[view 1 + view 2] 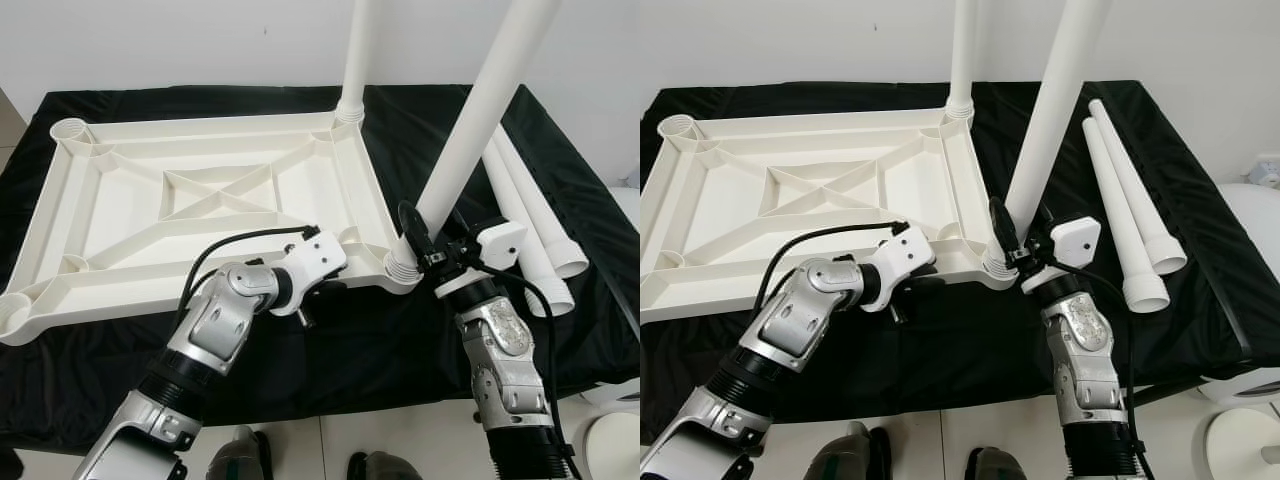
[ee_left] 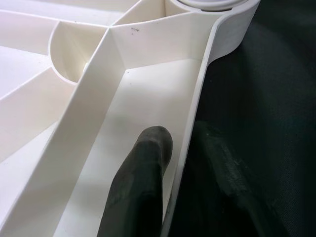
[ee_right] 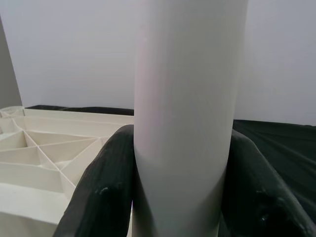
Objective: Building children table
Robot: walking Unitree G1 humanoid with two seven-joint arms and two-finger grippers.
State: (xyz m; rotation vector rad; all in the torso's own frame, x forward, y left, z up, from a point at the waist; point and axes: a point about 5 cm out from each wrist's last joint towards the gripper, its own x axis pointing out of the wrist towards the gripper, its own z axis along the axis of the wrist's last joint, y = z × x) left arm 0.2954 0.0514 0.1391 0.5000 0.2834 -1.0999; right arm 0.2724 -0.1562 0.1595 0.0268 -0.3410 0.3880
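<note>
A white plastic tabletop (image 1: 130, 215) lies upside down on a black cloth, ribs facing up. One white leg (image 1: 357, 60) stands upright in its far right corner. My right gripper (image 1: 432, 240) is shut on a second leg (image 1: 480, 110), which leans to the right with its threaded foot at the near right corner socket (image 1: 400, 268). In the right wrist view both black fingers (image 3: 106, 182) press the sides of that leg (image 3: 187, 98). My left gripper (image 2: 185, 143) is shut on the tabletop's near rim (image 2: 197, 98), one finger inside the wall and one outside.
Two loose white legs (image 1: 530, 215) lie side by side on the cloth (image 1: 330, 350) to the right of the tabletop. The cloth's front edge runs just before my arms. A white round object (image 1: 620, 440) sits on the floor at lower right.
</note>
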